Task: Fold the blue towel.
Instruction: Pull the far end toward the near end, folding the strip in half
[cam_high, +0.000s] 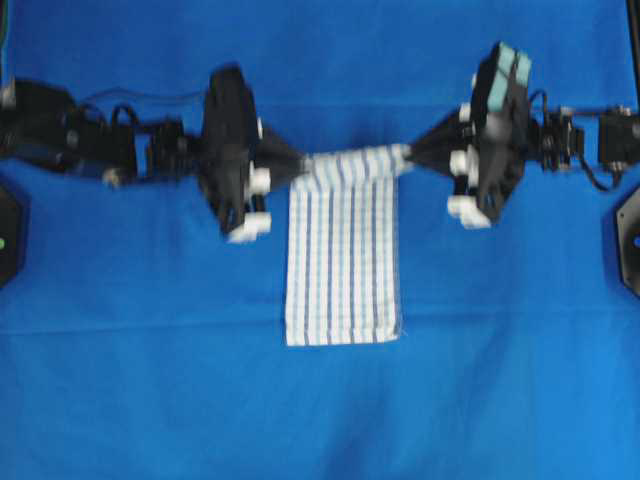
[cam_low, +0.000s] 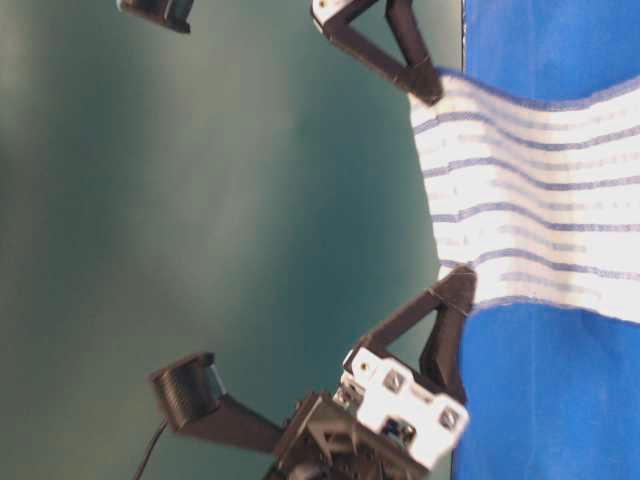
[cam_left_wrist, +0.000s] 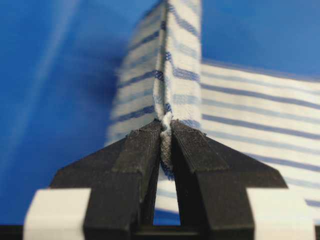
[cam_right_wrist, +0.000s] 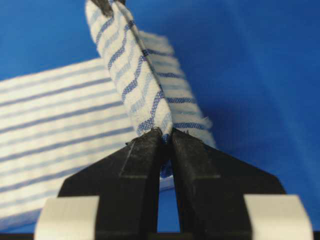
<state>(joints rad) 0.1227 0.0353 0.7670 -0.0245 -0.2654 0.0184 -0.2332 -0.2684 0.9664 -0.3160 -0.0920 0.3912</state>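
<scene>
Gripping one top corner each, the two grippers hold the blue-striped white towel stretched between them. In the left wrist view, nearest the lens, the black fingers of the left gripper are clamped together on a bunched corner of the striped cloth, which rises from the fingertips as a doubled, upright fold. The right wrist view shows the same on the other side: the right gripper is pinched tight on its corner, and the held edge runs away from it as a rolled band toward the other fingertips at the top of that view.

From overhead, the left gripper and the right gripper face each other across the towel's top edge (the right one sits slightly higher in the picture). Below that edge the towel lies flat on the large blue cloth covering the table, stripes running lengthwise, its bottom edge straight and well apart from both arms.
</scene>
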